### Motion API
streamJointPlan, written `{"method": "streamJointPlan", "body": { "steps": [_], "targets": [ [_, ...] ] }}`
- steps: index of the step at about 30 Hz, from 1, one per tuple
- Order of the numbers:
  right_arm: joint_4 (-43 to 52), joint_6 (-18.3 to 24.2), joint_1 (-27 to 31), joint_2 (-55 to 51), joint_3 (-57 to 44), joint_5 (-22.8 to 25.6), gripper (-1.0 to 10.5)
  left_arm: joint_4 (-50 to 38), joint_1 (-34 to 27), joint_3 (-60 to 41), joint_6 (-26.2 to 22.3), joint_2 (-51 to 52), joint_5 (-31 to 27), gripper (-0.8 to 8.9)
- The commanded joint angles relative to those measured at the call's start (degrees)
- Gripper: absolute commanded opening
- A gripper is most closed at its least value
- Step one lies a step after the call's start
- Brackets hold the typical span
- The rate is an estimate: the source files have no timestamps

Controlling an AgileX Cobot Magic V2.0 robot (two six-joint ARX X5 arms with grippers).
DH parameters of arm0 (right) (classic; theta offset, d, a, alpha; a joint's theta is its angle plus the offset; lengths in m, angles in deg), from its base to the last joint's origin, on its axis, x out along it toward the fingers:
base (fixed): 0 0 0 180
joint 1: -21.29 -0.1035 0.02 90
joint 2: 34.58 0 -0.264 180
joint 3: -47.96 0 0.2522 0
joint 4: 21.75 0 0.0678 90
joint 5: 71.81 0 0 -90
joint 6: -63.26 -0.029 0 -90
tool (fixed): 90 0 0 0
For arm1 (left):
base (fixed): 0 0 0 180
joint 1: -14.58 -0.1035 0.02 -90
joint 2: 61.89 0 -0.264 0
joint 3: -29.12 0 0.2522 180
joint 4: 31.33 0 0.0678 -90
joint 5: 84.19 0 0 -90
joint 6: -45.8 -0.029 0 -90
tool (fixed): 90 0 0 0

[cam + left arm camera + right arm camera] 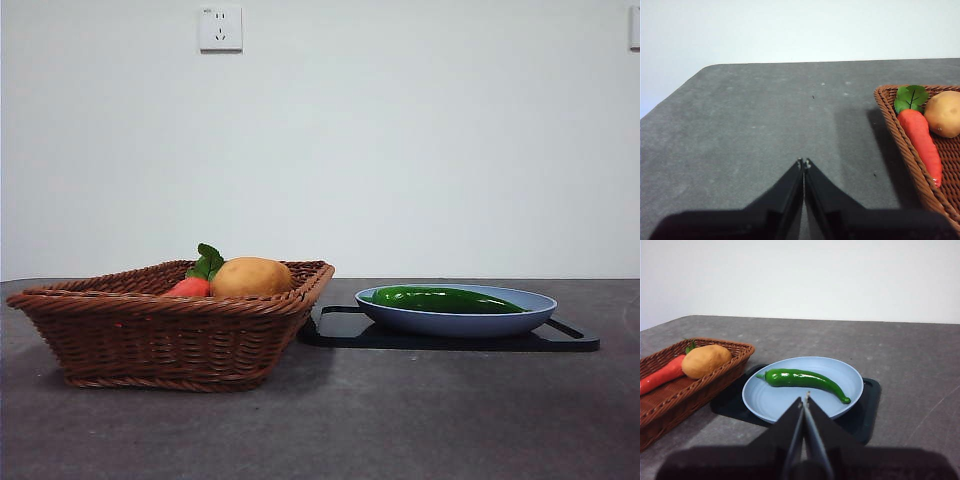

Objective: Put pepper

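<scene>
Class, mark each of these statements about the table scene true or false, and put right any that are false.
1. The pepper lies on the blue plate. True.
2. The potato sits on the plate. False: it is in the wicker basket.
3. The right gripper is shut and holds nothing. True.
4. The plate stands directly on the table. False: it rests on a black tray.
5. The left gripper grips the red vegetable. False: it is shut on nothing, apart from the basket.

Open air above pepper point(802, 379); basket point(150, 335) beside.
</scene>
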Motion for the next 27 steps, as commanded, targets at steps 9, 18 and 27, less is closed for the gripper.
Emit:
{"method": "streamJointPlan", "body": {
  "steps": [9, 18, 27],
  "targets": [
    [-6.1, -1.8, -0.1, -2.1, -0.9, 0.2, 0.1, -0.5, -0.2, -0.5, 0.4, 0.2, 0.0, 0.08],
    [-7.0, -4.1, -0.1, -2.0, -0.9, 0.2, 0.1, -0.6, -0.2, -0.5, 0.4, 0.2, -0.1, 0.08],
    [-7.0, -4.1, -0.1, -2.0, -0.9, 0.2, 0.1, -0.5, -0.2, -0.5, 0.4, 0.2, 0.0, 0.08]
  ]
}}
